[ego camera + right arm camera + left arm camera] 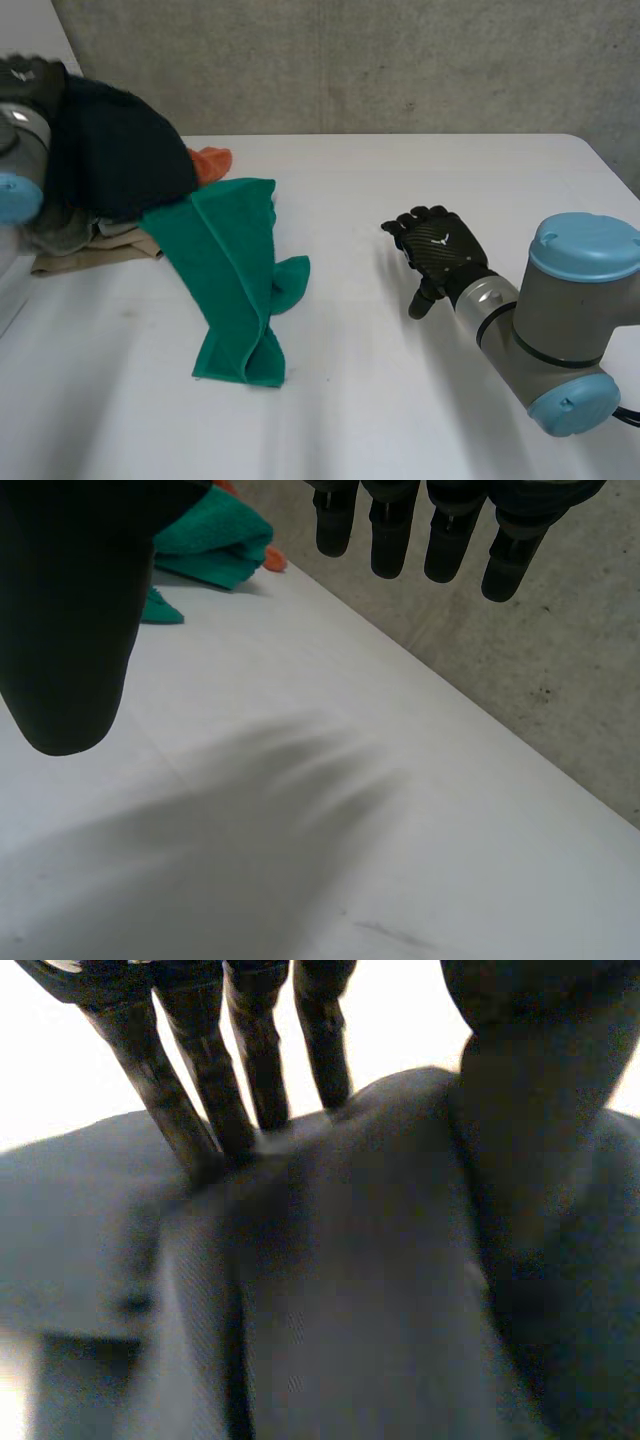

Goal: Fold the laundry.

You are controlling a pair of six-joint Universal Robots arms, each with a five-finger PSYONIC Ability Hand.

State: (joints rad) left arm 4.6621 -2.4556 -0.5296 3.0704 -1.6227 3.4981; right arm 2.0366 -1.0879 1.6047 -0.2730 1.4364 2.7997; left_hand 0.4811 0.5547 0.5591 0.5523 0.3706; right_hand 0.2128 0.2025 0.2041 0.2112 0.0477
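Fingers (447,542) of the right hand (437,248) hang straight and apart above the bare white surface (400,400), gripping nothing, the thumb held clear of them. To that hand's left, well apart from it, a green towel (235,290) lies rumpled and partly doubled over on itself. Its long axis runs on a slant from the near middle of the surface away toward the pile at the far left. There the left hand (520,1110) has its straight fingers sunk into a ridge of dark cloth (115,150), the thumb laid against the other side, so it appears to pinch that fold. The dark cloth bulks up over a beige cloth (95,255) lying flat beneath it. The towel's far end touches or slips under the dark cloth; which of the two cannot be told. Just behind, an orange cloth (212,160) peeks out before the grey wall (400,60). On this showing the left hand is much the nearer to the pile and has hold of the dark cloth. The free right hand would have to cross leftward over the surface to reach the towel's near end, the end closer to it.
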